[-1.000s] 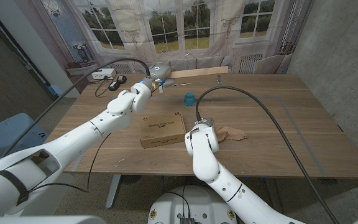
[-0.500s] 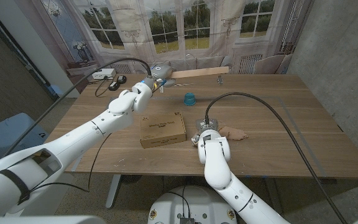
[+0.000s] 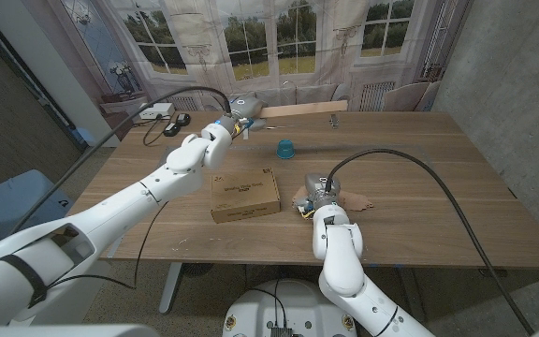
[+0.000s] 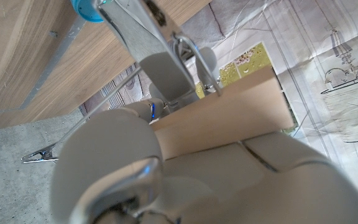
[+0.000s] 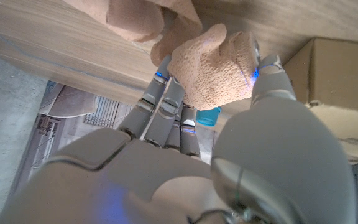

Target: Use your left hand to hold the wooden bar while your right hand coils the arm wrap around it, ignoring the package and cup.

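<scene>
Nearest me, my right robot hand sits low over the wooden surface with its fingers closed on one end of the tan arm wrap. From the wrist view I see a bunched fold of the cloth pinched between thumb and fingers. The rest of the wrap lies crumpled on the surface, trailing off to my right. So the step in hand is picking up the wrap; coiling has not begun.

Just to the left of that robot hand lies the cardboard package, and beyond it stands the small blue cup. I leave both alone.

Farthest out, at the back edge of the surface, my left robot hand is at the near end of the wooden bar. In the left wrist view my fingers look wrapped around the bar, though the view is too cramped for me to be sure of the grip. The bar's long axis runs along the back edge, from my left robot hand toward the right.

Next I judge I must lift the wrap clear, carry it past the cup to the bar, and lay its free end across the wood.
</scene>
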Controlling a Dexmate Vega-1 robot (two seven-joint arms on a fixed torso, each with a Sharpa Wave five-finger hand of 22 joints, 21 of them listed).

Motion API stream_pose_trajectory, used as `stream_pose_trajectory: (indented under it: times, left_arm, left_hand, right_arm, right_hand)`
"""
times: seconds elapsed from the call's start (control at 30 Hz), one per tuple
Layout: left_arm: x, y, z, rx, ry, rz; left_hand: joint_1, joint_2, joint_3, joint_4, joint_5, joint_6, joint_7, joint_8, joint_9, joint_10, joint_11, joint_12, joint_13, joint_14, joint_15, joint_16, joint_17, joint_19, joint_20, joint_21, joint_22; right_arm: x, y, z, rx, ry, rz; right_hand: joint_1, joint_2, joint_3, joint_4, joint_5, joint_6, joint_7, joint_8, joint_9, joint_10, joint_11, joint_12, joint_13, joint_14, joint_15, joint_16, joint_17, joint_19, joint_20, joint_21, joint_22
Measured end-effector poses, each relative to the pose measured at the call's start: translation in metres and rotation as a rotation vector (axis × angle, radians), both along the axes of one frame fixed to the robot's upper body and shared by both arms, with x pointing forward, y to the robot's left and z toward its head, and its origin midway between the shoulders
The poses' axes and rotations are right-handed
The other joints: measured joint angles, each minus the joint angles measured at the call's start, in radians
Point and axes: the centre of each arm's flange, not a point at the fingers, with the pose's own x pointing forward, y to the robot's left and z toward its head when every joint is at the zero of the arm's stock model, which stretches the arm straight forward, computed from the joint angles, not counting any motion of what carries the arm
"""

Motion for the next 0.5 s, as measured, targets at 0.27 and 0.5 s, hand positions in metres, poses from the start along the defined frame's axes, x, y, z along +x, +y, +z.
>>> stream_pose_trajectory:
  times: [0.27, 0.5]
  left_arm:
    - [-0.003, -0.006, 0.000, 0.005, -0.002, 0.000]
    - [-0.005, -0.011, 0.001, 0.007, -0.003, 0.000]
  left_hand:
    - [0.000, 0.000, 0.006, -0.003, 0.000, 0.000, 0.000, 0.000, -0.001, 0.000, 0.000, 0.000, -0.006, -0.005, -0.005, 0.000, -0.003, 0.000, 0.000, 0.005, -0.003]
    - [0.000, 0.000, 0.007, -0.001, 0.000, -0.004, 0.004, 0.000, -0.001, 0.000, 0.000, 0.000, 0.001, -0.005, -0.005, 0.000, -0.005, 0.000, 0.000, 0.008, -0.008]
  right_arm:
    - [-0.012, -0.016, 0.002, 0.130, -0.121, 0.018]
    - [-0.023, -0.031, 0.002, 0.260, -0.226, 0.064]
  right_hand:
    - [0.006, -0.006, 0.000, 0.000, -0.009, 0.000, 0.000, 0.023, 0.014, 0.000, 0.000, 0.013, 0.000, 0.001, -0.001, 0.000, 0.029, -0.003, 0.007, 0.022, 0.006]
    - [0.008, -0.008, 0.000, 0.000, -0.015, 0.000, 0.000, 0.023, 0.014, 0.000, 0.000, 0.018, 0.000, 0.009, -0.005, 0.008, 0.052, -0.007, 0.014, 0.033, 0.007]
